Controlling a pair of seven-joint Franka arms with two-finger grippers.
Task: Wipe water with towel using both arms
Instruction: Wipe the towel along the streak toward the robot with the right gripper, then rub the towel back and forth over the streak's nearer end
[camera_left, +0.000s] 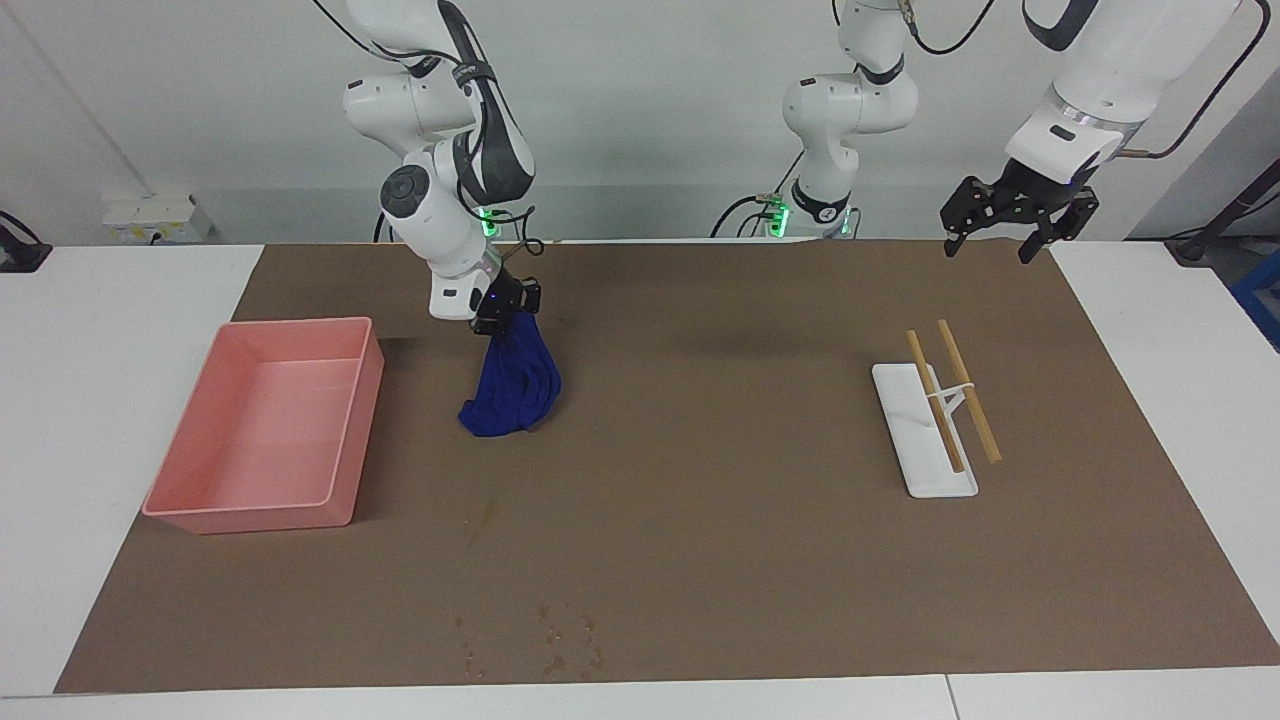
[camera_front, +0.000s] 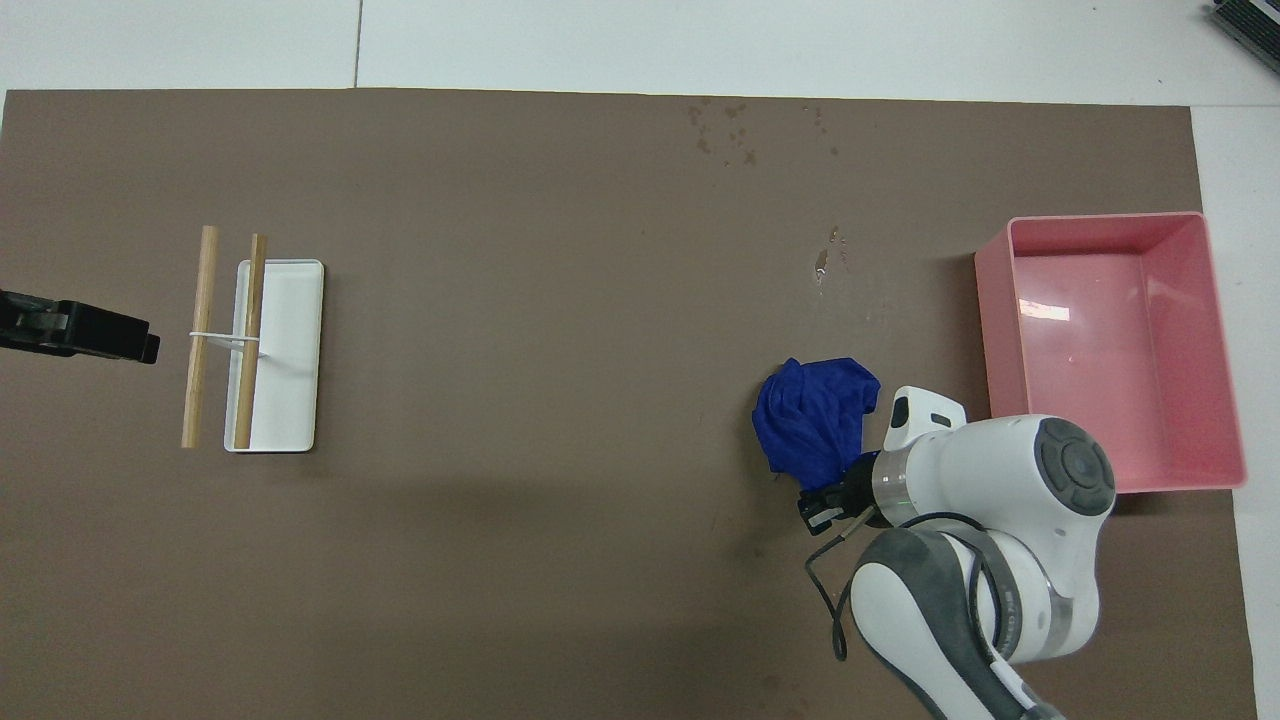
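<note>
My right gripper (camera_left: 503, 316) is shut on the top of the blue towel (camera_left: 512, 388), which hangs bunched from it over the brown mat, beside the pink tray (camera_left: 362, 400). The towel's lower end is at or just above the mat. In the overhead view the towel (camera_front: 815, 425) shows beside the right gripper (camera_front: 832, 492). Water drops (camera_left: 560, 635) lie on the mat farther from the robots, with a smaller wet spot (camera_left: 487, 512) between them and the towel. My left gripper (camera_left: 1010, 222) is open and empty, raised over the left arm's end of the mat; it also shows in the overhead view (camera_front: 130, 345).
The pink tray (camera_front: 985, 330) is empty, at the right arm's end. A white rack (camera_left: 925, 450) with two wooden sticks (camera_left: 965, 395) across it stands at the left arm's end. The brown mat (camera_left: 700, 450) covers most of the white table.
</note>
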